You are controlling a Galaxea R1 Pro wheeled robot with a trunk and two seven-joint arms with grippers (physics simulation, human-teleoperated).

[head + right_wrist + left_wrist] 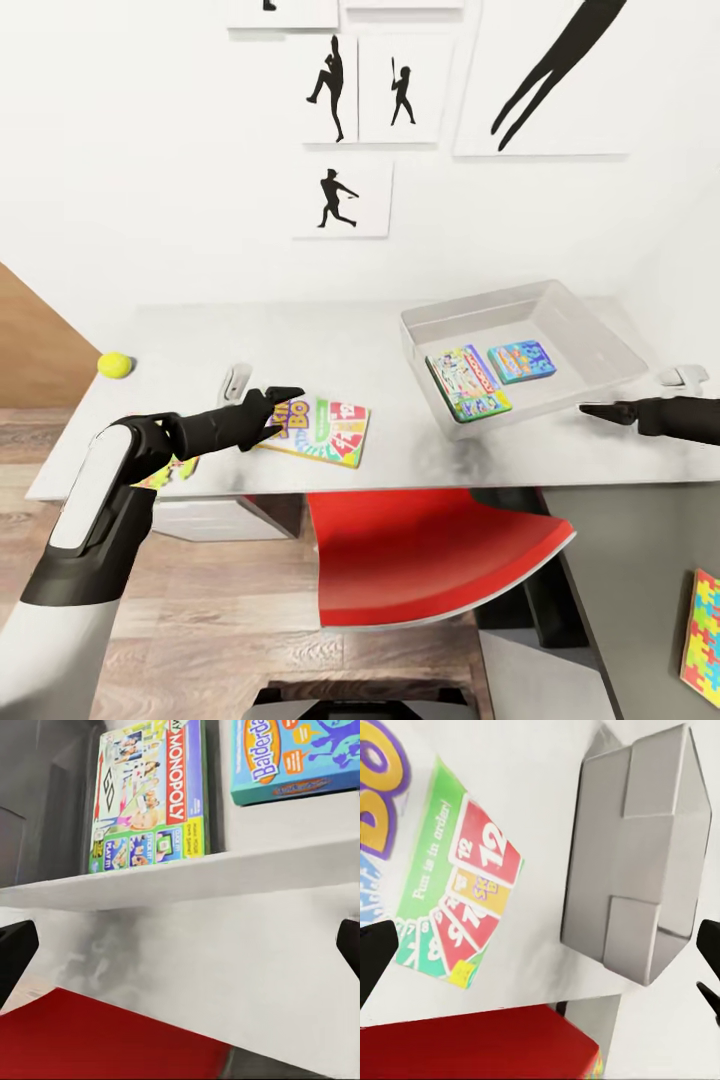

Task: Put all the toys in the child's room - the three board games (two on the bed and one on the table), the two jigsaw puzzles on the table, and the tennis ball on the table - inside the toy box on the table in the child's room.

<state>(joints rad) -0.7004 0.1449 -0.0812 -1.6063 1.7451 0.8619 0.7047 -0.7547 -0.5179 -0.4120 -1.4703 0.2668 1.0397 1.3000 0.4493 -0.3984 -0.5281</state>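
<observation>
The left claw (283,397), at the lower left of the head view, hangs over the near edge of a colourful card-game box (318,430) lying flat on the grey surface (330,350); its fingers stand spread in the left wrist view, with nothing between them. The right claw (600,409), at the right edge of the head view, points toward the toy box (620,350) from just outside its near wall, and its fingers are likewise apart and empty in the right wrist view. Inside the toy box, right of centre, lie two board games flat on its floor: a Monopoly box (467,382) and a blue box (522,361) beside it. So two toys look to be already stowed. Left to do, as far as I can judge: the card-game box under the left claw, the tennis ball (114,365) near the surface's far left edge, a jigsaw puzzle (702,637) at the lower right corner of the frame, and a partly hidden colourful item (172,470) under the left arm.
</observation>
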